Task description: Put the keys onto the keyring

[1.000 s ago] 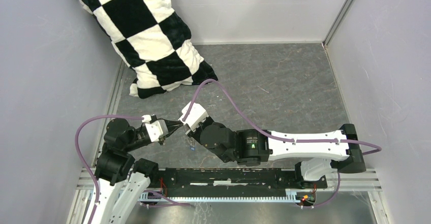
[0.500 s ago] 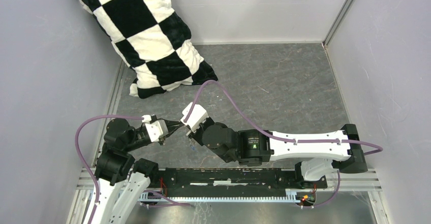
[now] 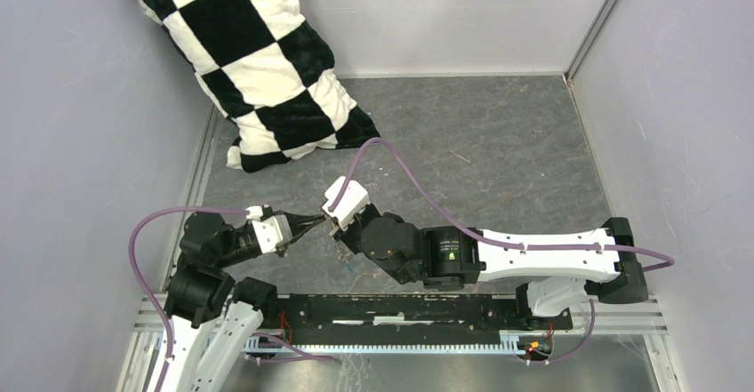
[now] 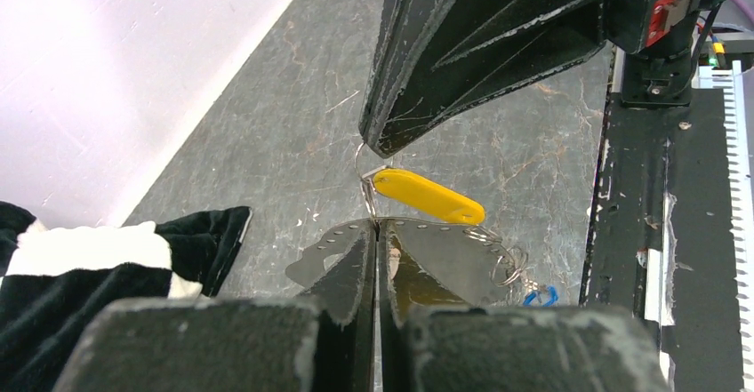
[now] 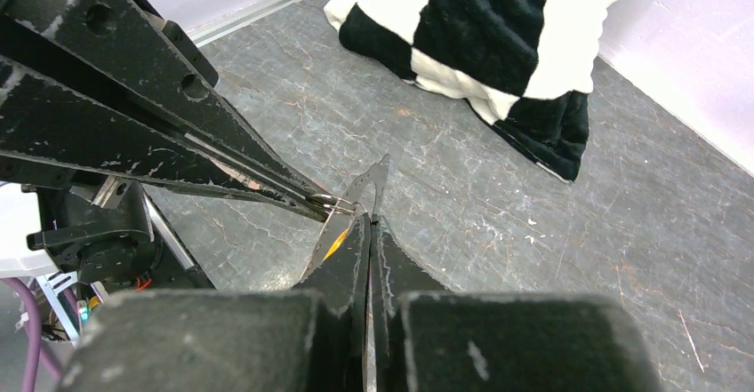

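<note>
My left gripper (image 3: pixel 317 221) and right gripper (image 3: pixel 337 228) meet tip to tip above the floor, both shut. Between them is the keyring (image 4: pixel 363 185), a thin metal wire loop. In the left wrist view my left gripper (image 4: pixel 375 224) pinches its lower end and the right gripper (image 4: pixel 381 150) sits at its top. The yellow key (image 4: pixel 429 197) hangs from the loop. Small linked rings (image 4: pixel 509 259) trail down to the blue key (image 4: pixel 540 297), also seen in the top view (image 3: pixel 348 267). The right wrist view shows the right gripper (image 5: pixel 369 219), the loop (image 5: pixel 342 202) and a yellow sliver (image 5: pixel 336 244).
A black and white checkered cushion (image 3: pixel 253 63) lies at the back left against the wall. Grey walls close in left, back and right. A black rail (image 3: pixel 400 308) runs along the near edge between the arm bases.
Both gripper tips have hardly moved, staying joined. The dangling blue key has swung right and nearer to the rail.
</note>
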Available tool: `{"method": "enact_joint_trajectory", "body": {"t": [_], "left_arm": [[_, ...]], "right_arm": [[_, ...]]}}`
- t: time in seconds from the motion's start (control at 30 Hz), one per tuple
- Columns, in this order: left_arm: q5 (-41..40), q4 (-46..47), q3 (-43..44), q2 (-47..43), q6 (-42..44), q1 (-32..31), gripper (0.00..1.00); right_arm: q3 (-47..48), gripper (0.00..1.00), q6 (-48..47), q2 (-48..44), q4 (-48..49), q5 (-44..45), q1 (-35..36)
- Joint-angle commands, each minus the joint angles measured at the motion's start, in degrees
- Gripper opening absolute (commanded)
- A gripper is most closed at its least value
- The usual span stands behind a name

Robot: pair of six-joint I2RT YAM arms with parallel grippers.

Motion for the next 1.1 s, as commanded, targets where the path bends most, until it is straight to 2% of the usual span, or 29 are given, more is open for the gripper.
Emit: {"method": "enact_joint_trajectory", "body": {"t": [0.0, 0.47, 0.7, 0.87, 1.07], "left_arm": [[3.2, 1.4, 2.0, -1.3, 2.5, -0.1, 0.02], [6.2, 3.8, 2.6, -2.8, 2.5, -0.1, 0.02], [7.7, 5.2, 2.4, -3.2, 3.3, -0.1, 0.02], [8.6, 6.7, 2.6, -2.6, 3.1, 0.0, 0.02], [9.1, 8.7, 3.1, -1.6, 2.0, 0.0, 0.02]], "right_arm": [[-0.4, 0.00, 0.9, -1.5, 1.9, 1.2, 0.2], [-1.1, 0.00, 5.4, -1.7, -0.1, -0.1, -1.8], [-7.4, 0.01, 8.7, -6.1, 5.9, -7.8, -5.1], [-10.8, 0.07, 9.2, -8.9, 9.1, -12.1, -6.5], [-11.0, 0.15, 7.8, -9.5, 7.2, -15.8, -7.6]]}}
